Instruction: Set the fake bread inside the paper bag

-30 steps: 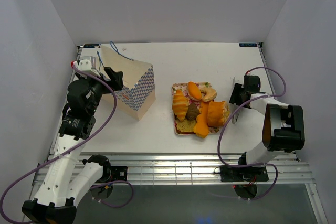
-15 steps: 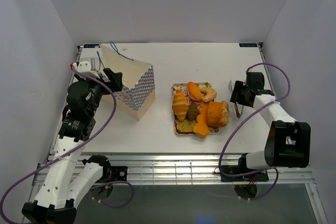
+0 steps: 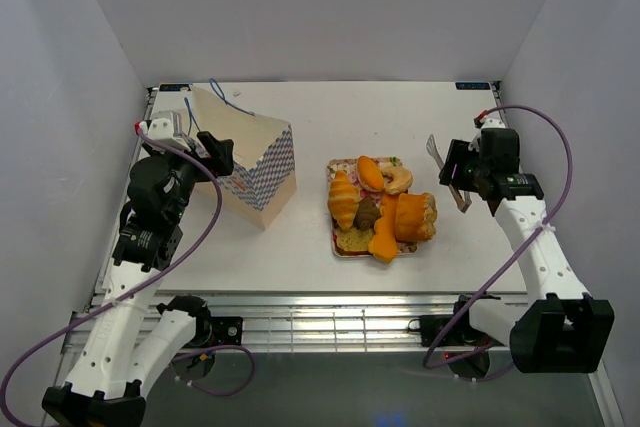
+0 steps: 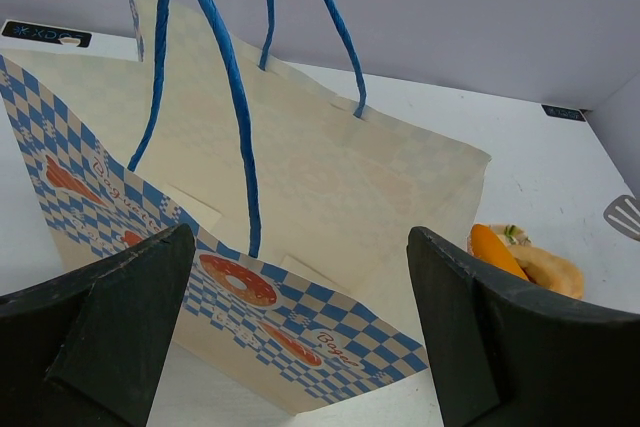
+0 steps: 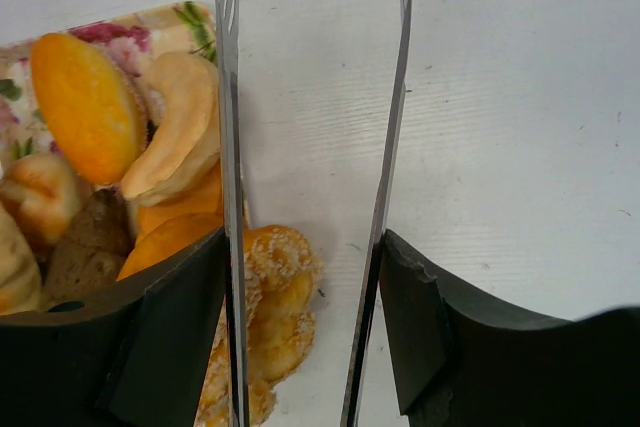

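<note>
Since the earlier frame the right arm has unfolded from a bent elbow to a long reach, carrying the right gripper (image 3: 458, 172) up and away from the robot's base. The left arm and the paper bag (image 3: 250, 162) have kept their places.

Right gripper: clenched on a pair of metal tongs (image 3: 435, 150). In the wrist view its fingers press both blades of the tongs (image 5: 228, 97), which stand parallel and apart with nothing between their tips. The tips hang just beside the right edge of the floral tray (image 3: 338, 164), over the bare white table (image 3: 400, 117).

Fake bread: all pieces lie heaped on the tray.
- croissant (image 3: 342, 199) at the left edge
- brown bun (image 3: 367, 213) at the centre
- orange roll (image 3: 371, 172) and a pale curved piece (image 3: 398, 180) on the far side
- loaf chunk (image 3: 415, 215) at the right
- toast slice (image 3: 352, 240) at the near edge

Paper bag: it stands well apart to the left of the tray, tilted, with its mouth open toward the left arm and its blue string handles (image 4: 235, 97) raised.

Left gripper (image 3: 215, 152): released. Its fingers are spread wide before the bag's checkered side, and the wrist view shows no contact with the paper.
</note>
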Tool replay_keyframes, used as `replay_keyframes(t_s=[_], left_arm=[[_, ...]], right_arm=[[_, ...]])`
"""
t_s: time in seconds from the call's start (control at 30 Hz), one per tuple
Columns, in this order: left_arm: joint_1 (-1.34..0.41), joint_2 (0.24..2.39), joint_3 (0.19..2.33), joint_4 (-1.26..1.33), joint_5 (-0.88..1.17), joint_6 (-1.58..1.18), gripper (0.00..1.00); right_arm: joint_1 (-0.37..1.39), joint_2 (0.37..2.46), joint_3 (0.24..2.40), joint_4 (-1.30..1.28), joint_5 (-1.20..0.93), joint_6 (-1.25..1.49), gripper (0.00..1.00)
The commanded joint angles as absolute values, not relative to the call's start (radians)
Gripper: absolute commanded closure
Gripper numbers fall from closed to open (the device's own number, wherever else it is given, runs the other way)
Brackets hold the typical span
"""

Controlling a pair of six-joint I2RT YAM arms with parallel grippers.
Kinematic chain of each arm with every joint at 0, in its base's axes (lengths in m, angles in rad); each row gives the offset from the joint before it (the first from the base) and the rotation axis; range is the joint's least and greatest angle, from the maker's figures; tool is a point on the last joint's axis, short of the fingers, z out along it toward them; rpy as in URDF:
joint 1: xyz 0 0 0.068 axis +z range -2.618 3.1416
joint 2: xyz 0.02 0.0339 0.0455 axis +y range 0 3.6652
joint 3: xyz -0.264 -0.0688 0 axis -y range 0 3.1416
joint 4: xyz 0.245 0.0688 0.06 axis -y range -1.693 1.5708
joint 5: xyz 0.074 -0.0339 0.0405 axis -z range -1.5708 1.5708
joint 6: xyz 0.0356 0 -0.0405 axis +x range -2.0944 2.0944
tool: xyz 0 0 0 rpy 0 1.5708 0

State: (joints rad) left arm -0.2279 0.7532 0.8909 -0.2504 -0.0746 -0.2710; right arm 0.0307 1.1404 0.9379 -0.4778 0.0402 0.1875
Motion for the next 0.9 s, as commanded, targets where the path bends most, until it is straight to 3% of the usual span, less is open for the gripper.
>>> replay_keyframes(t_s=[0.0,0.87], left_arm=[[-0.233,0.744,0.882,-0.229,-0.074,-0.276,0.02],[-0.232,0.729,0.871,-0.218,-0.054,-0.295,0.02]], right_arm=[[0.061,1.082,1.008,-0.54,-0.021,0.198,0.36],[0.091,0.716,1.019,-0.954,-0.097,0.224,0.44]])
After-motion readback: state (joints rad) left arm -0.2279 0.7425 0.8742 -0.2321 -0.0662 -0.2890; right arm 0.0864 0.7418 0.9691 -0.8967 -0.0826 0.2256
